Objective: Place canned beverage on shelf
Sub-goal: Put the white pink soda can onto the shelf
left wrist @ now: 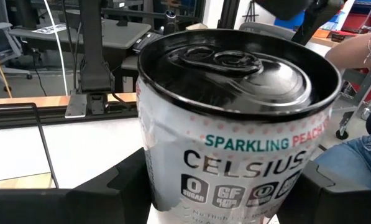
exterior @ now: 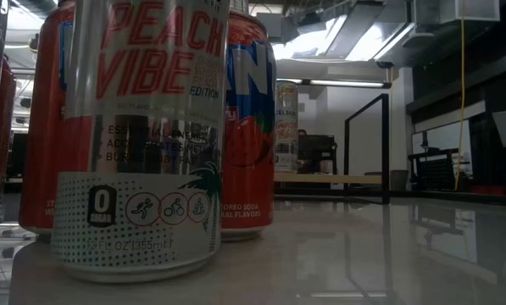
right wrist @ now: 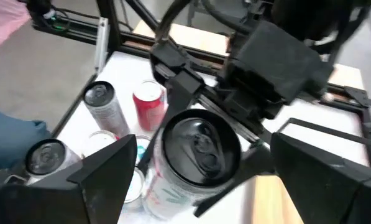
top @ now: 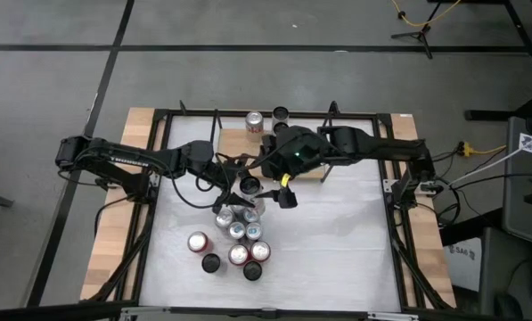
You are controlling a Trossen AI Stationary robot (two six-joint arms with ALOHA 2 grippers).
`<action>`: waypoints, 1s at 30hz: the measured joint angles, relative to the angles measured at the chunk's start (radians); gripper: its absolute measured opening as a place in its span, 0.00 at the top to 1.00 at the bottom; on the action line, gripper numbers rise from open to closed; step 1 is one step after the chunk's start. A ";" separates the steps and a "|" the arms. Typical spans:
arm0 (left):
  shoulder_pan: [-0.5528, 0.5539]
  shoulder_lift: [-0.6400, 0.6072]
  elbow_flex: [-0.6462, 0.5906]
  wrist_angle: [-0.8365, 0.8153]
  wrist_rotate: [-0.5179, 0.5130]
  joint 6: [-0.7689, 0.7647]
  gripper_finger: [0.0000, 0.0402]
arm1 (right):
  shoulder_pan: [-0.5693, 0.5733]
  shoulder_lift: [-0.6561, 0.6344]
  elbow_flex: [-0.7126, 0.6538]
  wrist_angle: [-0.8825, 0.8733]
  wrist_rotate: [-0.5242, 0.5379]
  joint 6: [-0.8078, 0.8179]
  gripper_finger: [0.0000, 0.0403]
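Note:
A white Celsius can with a black top [left wrist: 229, 68] stands upright between the fingers of my left gripper [left wrist: 222, 193], which is shut on it over the table's middle [top: 249, 186]. My right gripper [top: 286, 198] hovers open just to the can's right. In the right wrist view its fingers [right wrist: 110, 168] flank the can [right wrist: 197, 152] with a gap on each side. The shelf [top: 234, 143], a light-wood board with black rod uprights, sits at the table's far side and carries three cans [top: 254, 122] [top: 281, 114]. My left gripper pinches the can's side wall [left wrist: 166, 186] between its two fingers, on the upper half of the body, one finger on each side. The fingers come in nearly level from the table's left. The can is upright with its top up; its bottom does not show.
Several cans [top: 234, 234] stand clustered near the table's front, among them a Peach Vibe can [exterior: 142, 135] and a red one [exterior: 246, 127]. A person is at the table's front side: a hand [left wrist: 359, 50] and jeans [right wrist: 11, 143] show.

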 joint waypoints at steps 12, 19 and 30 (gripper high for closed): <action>0.000 0.000 0.000 0.000 0.000 -0.004 0.41 | 0.001 0.009 0.000 0.040 -0.106 0.001 0.10; 0.000 0.000 0.000 -0.003 0.000 -0.004 0.41 | 0.001 0.049 -0.001 0.059 -0.106 0.001 0.10; 0.000 0.001 0.000 -0.022 0.006 -0.005 0.41 | 0.001 0.075 0.000 0.057 -0.095 -0.001 0.10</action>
